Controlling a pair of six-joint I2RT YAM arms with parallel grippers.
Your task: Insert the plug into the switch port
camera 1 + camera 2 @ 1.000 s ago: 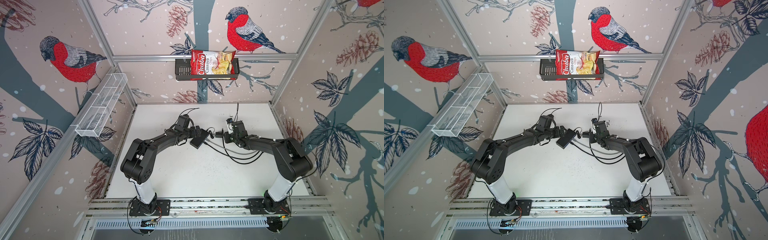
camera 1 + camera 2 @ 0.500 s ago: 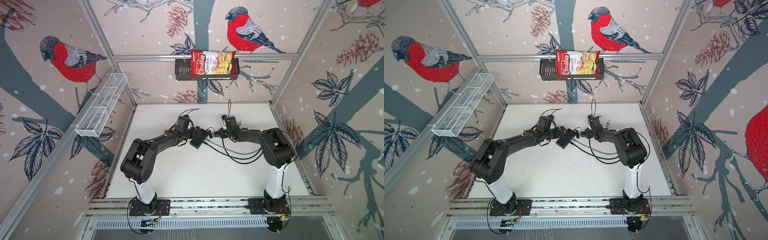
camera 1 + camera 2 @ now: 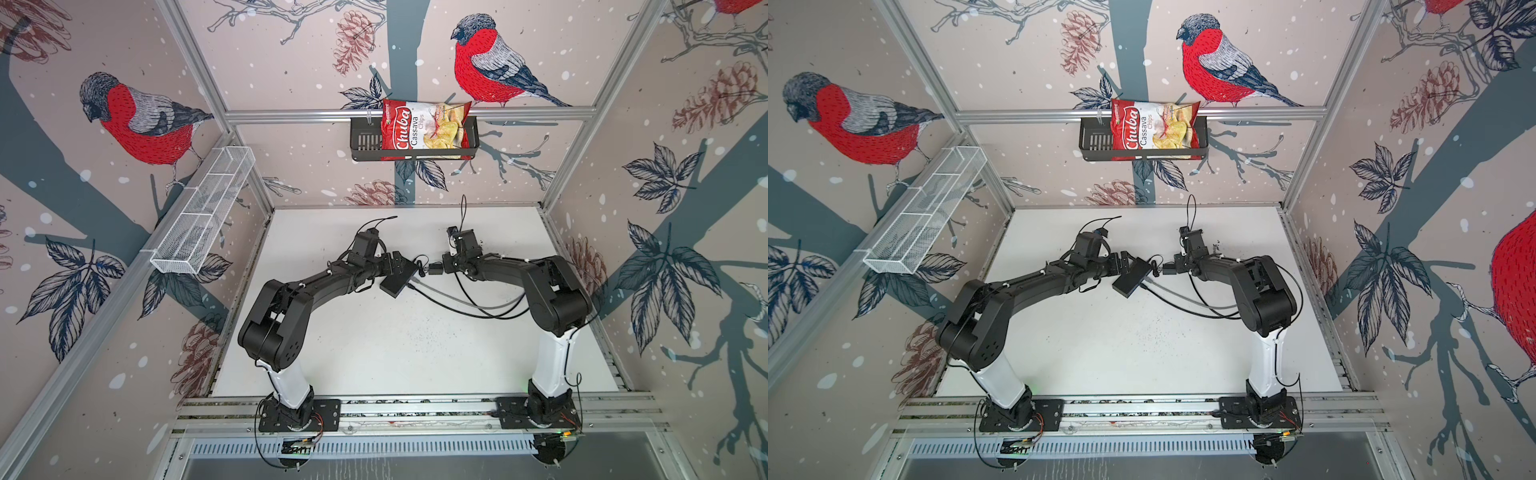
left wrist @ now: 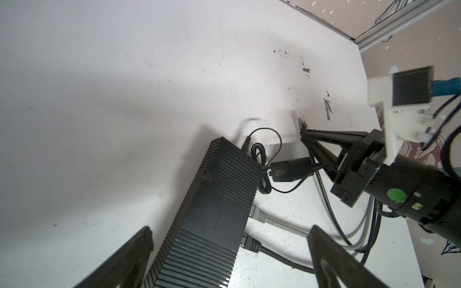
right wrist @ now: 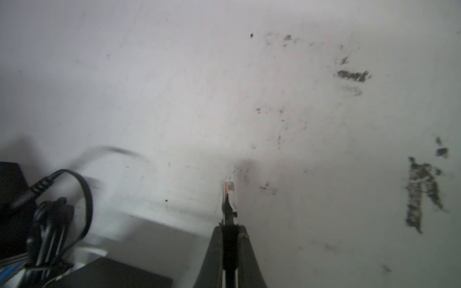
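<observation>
Scuffed white table (image 3: 374, 353), bird-papered walls (image 3: 291, 62); left jaws wide astride switch (image 4: 217, 212), right jaws pinch plug (image 5: 228, 190)

Coiled cord (image 4: 262, 159) and adapter (image 4: 290, 169) stand between switch (image 4: 217, 207) and right tool (image 4: 303, 133).

Left arm (image 3: 282, 316): elbow bent, forearm stretched inward toward centre.
Left gripper (image 4: 230, 229): jaws spread wide.
Right arm (image 3: 552, 299): elbow bent, forearm stretched inward, mirroring left.
Right gripper (image 5: 228, 226): jaws pinched together, tips facing left gripper, near but apart.
</observation>
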